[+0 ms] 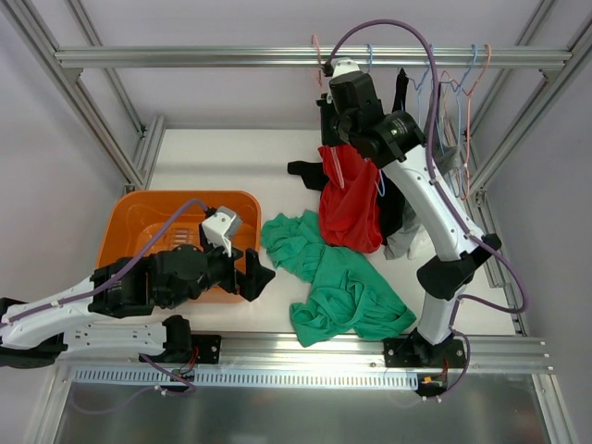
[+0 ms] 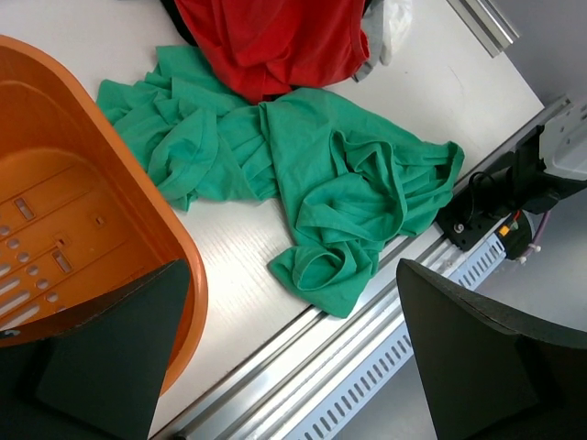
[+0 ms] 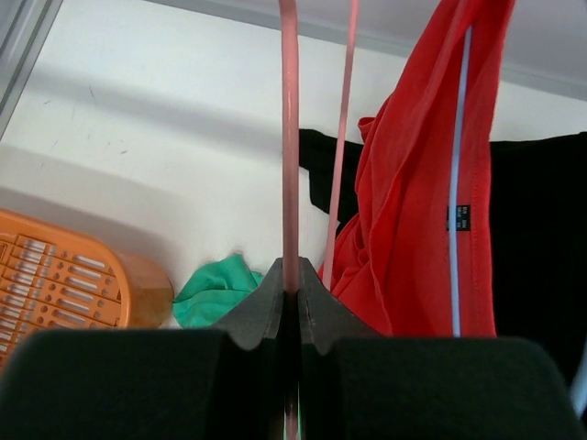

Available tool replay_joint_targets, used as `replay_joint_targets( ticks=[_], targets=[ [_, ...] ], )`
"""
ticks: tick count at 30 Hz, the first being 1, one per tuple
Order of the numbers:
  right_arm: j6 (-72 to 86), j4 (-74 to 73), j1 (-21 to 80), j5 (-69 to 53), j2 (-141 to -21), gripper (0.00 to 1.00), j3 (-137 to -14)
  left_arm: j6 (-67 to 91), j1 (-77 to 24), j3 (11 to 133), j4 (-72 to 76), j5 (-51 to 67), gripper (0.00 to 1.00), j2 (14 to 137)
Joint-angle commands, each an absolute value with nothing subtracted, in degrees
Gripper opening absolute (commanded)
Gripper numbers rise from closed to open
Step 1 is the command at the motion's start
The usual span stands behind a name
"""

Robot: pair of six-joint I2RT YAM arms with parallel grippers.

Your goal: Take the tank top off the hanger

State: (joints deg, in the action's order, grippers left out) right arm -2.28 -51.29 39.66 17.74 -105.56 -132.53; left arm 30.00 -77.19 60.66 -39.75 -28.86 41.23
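A red tank top (image 1: 350,199) hangs below the top rail (image 1: 231,57), its lower part resting on the table; in the right wrist view the red tank top (image 3: 413,202) has a blue hanger (image 3: 459,137) wire running down it. My right gripper (image 1: 333,69) is raised at the rail and shut on a thin pink hanger (image 3: 289,137), whose wire passes between the closed jaws of the right gripper (image 3: 291,289). A crumpled green garment (image 1: 342,282) lies on the table. My left gripper (image 2: 289,275) stands open high above the table by the orange basket's right rim, beside the green garment (image 2: 312,174), holding nothing.
An orange basket (image 1: 125,217) sits at the left, its rim (image 2: 110,137) right by my left fingers. A black garment (image 3: 541,238) hangs behind the red one, and a grey one (image 1: 407,242) lies below. More hangers (image 1: 453,79) crowd the rail's right end. An aluminium rail (image 2: 367,348) edges the table.
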Motion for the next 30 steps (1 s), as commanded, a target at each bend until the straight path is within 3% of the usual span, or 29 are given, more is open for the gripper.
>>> replay_joint_targets(
  ticks=[1, 10, 11, 13, 14, 15, 17, 18, 20, 30],
  targets=[
    [-1.6, -48.2, 39.3, 15.6, -105.3, 0.00, -134.2, 31.4, -77.2, 59.2, -39.1, -27.1, 0.99, 41.8],
    [-0.2, -45.4, 39.7, 12.2, -102.8, 0.00, -127.4, 32.5, -77.2, 59.7, -38.8, -26.8, 0.99, 45.8],
    [-0.2, -45.4, 39.7, 11.8, -102.3, 0.04, -127.4, 32.6, -77.2, 59.8, -38.6, -26.8, 0.99, 46.1],
    [1.5, -45.1, 39.6, 10.9, -101.2, 0.42, -126.6, 32.7, -77.2, 60.0, -38.1, -27.2, 0.99, 47.4],
    [1.6, -45.0, 39.6, 10.5, -99.8, 0.66, -126.3, 32.9, -77.2, 60.1, -37.8, -27.4, 0.99, 47.8],
    [1.7, -45.0, 39.7, 9.9, -98.7, 0.75, -126.0, 33.1, -77.2, 59.9, -37.4, -27.6, 0.99, 48.2],
    [1.8, -45.0, 39.8, 8.3, -94.8, 0.80, -124.0, 33.6, -77.2, 59.5, -35.5, -27.4, 0.99, 50.0],
    [1.7, -45.0, 39.9, 7.3, -93.1, 0.89, -123.1, 33.5, -77.2, 59.2, -34.6, -27.2, 0.99, 51.5],
    [1.1, -45.0, 40.0, 6.1, -89.1, 0.98, -119.8, 33.3, -77.2, 58.7, -31.6, -26.4, 0.99, 53.7],
    [-2.8, -51.1, 39.9, 2.7, -50.1, 1.00, -96.7, 35.1, -74.4, 62.8, -19.2, -19.8, 0.99, 80.6]
  ],
)
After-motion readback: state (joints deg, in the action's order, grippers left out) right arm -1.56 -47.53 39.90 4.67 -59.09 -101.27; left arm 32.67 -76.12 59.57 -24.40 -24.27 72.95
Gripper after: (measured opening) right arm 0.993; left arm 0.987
